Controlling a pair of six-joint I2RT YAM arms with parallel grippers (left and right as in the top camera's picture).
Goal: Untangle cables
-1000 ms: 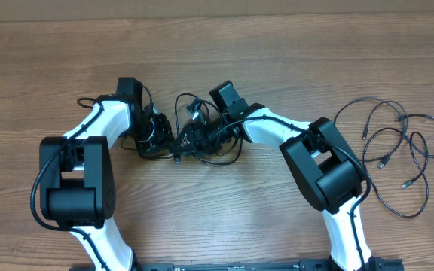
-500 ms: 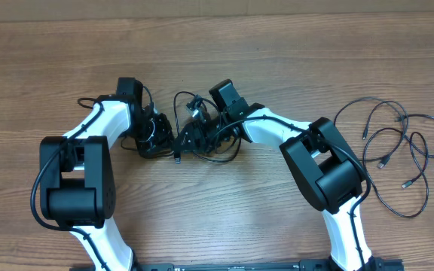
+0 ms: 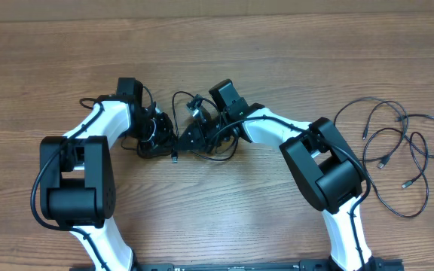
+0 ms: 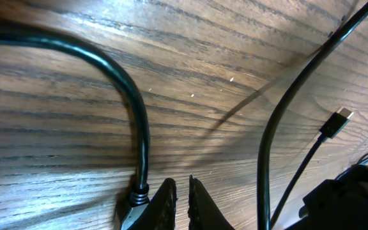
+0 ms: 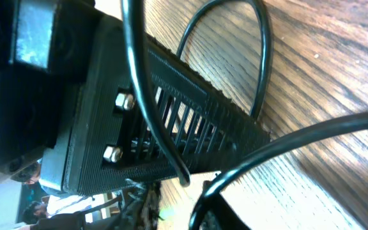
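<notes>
The tangled cables [image 3: 206,128] lie bunched at the table's middle, between my two wrists. My left gripper [image 3: 170,140] points right into the bunch. In the left wrist view its jaws [image 4: 177,199] are shut with only a sliver between them. A thick cable's plug [image 4: 137,203] lies against the outside of the left finger, and two thin cables [image 4: 273,147] run past on the right. My right gripper [image 3: 182,140] points left, tip to tip with the left one. Its blurred fingers [image 5: 151,206] stand close together, and a cable [image 5: 235,169] curves down against the right one.
Several separated cables [image 3: 398,150] lie in loose loops at the right of the table. The left gripper's ribbed black body [image 5: 139,128] fills much of the right wrist view. The right gripper's dark bulk [image 4: 353,198] sits at the lower right of the left wrist view.
The right gripper's jaws have drawn in from wide apart to a narrow wedge. The bunch has shifted slightly left. The left arm has stayed put.
</notes>
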